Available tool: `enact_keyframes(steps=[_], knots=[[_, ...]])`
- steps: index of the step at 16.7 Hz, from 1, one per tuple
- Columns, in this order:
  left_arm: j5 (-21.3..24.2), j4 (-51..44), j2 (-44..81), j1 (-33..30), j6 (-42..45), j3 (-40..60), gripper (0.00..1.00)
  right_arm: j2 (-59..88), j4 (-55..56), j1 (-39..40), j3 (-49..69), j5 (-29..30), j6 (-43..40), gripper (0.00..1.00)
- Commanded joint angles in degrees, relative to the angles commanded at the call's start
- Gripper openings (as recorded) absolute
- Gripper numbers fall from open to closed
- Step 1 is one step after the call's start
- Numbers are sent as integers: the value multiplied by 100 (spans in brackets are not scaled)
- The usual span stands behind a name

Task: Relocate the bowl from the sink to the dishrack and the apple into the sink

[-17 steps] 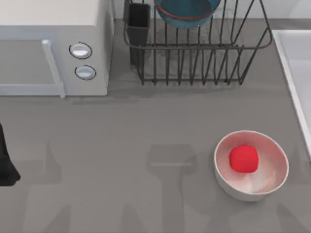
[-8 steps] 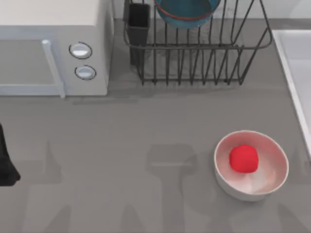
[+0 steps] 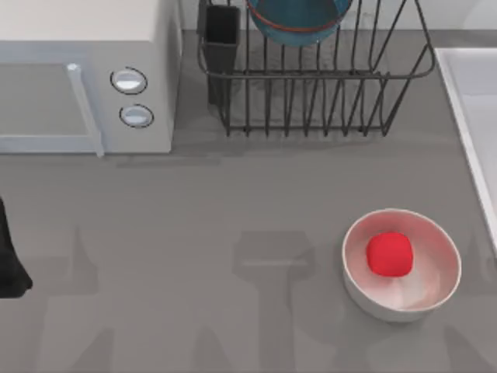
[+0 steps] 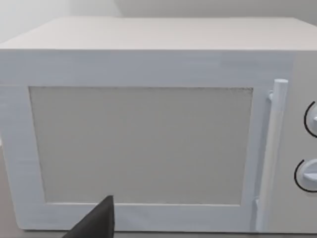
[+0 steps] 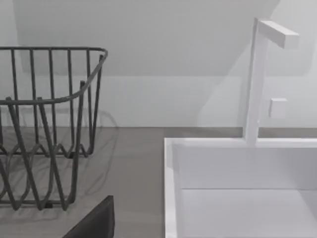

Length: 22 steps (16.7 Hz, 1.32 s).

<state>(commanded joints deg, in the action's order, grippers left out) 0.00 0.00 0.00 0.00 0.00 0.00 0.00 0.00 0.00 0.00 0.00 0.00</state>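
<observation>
Nothing has moved over the last second. The round teal-blue bowl (image 3: 297,19) already sits in the dark wire dishrack (image 3: 318,93). The small red apple (image 3: 389,254) sits in the white bowl (image 3: 401,264) in front of that rack, so the pale sink (image 3: 474,116) trip remains. Can't tell the finger state on either arm.

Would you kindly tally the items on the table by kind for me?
Bowls: 2, the teal-blue bowl and the white bowl
Apples: 1, the apple
Dishracks: 1, the dishrack
Microwaves: 1, the microwave
Sinks: 1, the sink
Total: 6
</observation>
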Motion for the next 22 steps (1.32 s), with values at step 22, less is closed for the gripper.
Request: enact_keyframes(steps=[22], knots=[[0, 0, 0, 0, 0, 0, 100, 7319, -4578, 2135, 5381, -13, 2146, 100]])
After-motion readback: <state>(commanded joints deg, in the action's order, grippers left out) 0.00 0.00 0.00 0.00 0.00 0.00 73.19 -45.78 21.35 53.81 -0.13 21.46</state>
